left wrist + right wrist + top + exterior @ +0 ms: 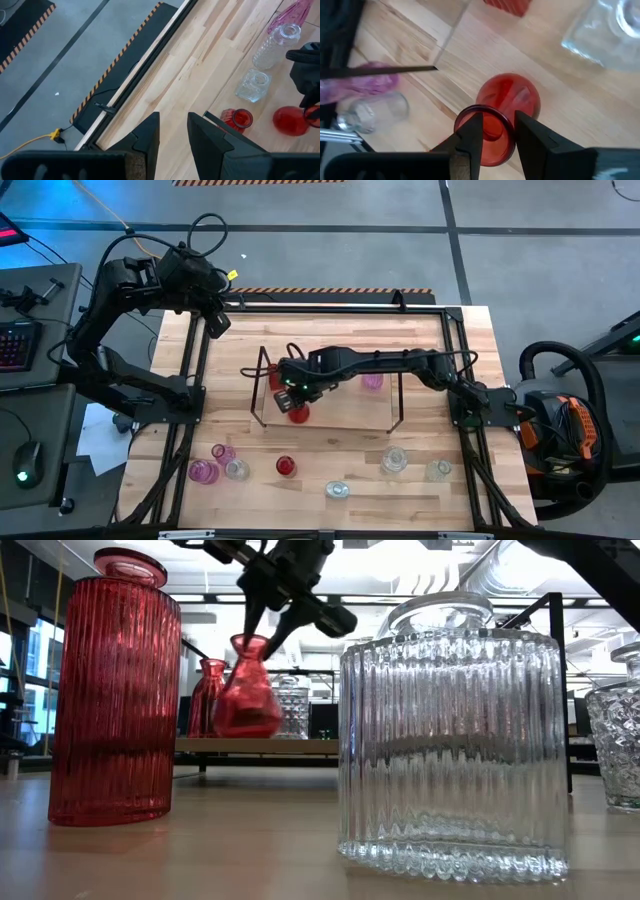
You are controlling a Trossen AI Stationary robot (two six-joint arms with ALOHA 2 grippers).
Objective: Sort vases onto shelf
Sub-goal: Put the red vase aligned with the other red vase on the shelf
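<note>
Right now the right gripper [497, 132] pinches the round red vase's [512, 102] rim between its fingers

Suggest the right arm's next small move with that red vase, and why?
Probably lower it a little, then release. The right tool pinches the rim of the round red vase, which hangs tilted by the shelf front edge in the low view, apparently not yet resting flat.
</note>
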